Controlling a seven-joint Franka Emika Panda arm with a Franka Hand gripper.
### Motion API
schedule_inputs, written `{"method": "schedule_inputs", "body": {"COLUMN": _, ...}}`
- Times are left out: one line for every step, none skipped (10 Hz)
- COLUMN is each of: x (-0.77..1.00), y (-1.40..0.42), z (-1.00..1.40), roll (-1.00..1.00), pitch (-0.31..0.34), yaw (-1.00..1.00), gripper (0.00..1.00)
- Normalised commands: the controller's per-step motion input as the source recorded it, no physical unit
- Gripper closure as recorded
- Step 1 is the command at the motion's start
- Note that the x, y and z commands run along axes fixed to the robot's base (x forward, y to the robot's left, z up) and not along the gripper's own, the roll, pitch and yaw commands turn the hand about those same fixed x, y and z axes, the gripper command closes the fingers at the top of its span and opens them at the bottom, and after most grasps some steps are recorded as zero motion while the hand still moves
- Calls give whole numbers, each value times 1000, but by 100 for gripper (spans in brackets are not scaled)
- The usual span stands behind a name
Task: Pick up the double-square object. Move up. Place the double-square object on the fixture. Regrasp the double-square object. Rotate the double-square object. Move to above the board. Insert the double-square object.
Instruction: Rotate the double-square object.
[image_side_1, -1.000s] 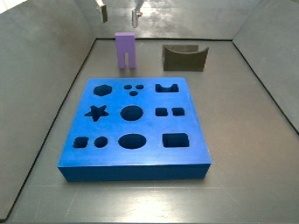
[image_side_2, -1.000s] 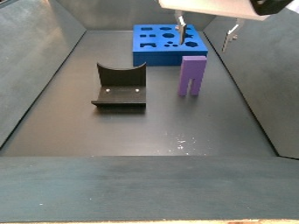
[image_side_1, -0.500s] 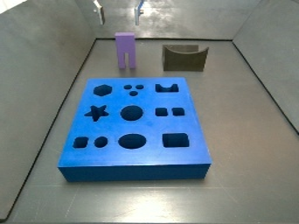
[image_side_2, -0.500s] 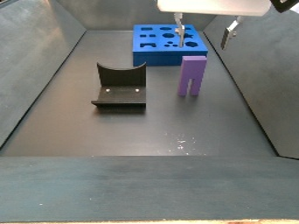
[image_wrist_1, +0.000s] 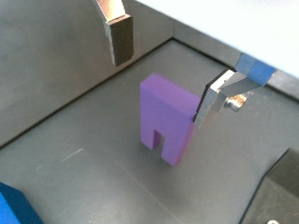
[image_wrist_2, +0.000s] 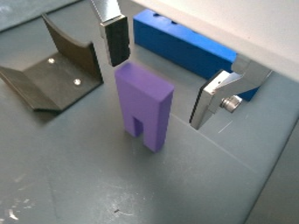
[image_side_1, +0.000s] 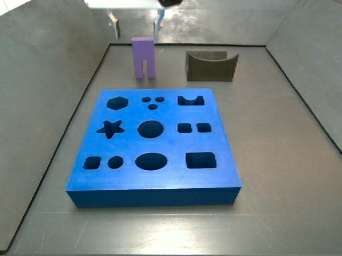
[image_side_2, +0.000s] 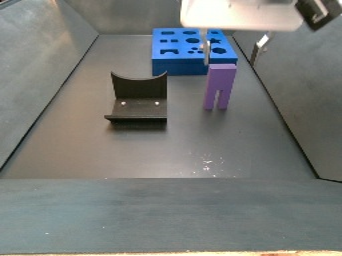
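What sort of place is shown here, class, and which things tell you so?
Probably a robot test cell: a grey walled floor holding a blue board of shaped holes, a fixture, and an open gripper above an upright double-square object.

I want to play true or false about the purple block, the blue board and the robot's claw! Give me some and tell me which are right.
1. The double-square object stands upright on the floor. True.
2. The gripper is squeezing the double-square object. False: its jaws are open, one finger on each side, with gaps showing in both wrist views.
3. The double-square object sits in a hole of the board. False: it stands on the floor beyond the board.
4. The fixture has nothing on it. True.
5. The board has a star-shaped hole. True.
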Motion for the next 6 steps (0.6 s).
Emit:
{"method": "schedule_inputs", "body": {"x": 26, "y": 20, "z": -741, "roll": 20, "pitch": -44, "yaw": -30, "gripper": 0}}
{"method": "schedule_inputs", "body": {"x": 29, "y": 23, "z": -611, "roll": 25, "pitch": -46, "yaw": -26, "gripper": 0}}
{"method": "schedule_inputs", "body": {"x": 30, "y": 24, "z": -443, "roll": 31, "pitch": -42, "yaw": -23, "gripper": 0}}
{"method": "schedule_inputs", "body": {"x": 35, "y": 25, "z": -323, "roll": 36, "pitch": -40, "yaw": -22, "gripper": 0}}
{"method": "schedule_inputs", "body": {"x": 40, "y": 26, "z": -171, "roll": 42, "pitch": -37, "yaw": -22, "gripper": 0}}
{"method": "schedule_inputs", "body": {"x": 0, "y": 0, "z": 0, "roll": 0, "pitch": 0, "yaw": 0, "gripper": 100}}
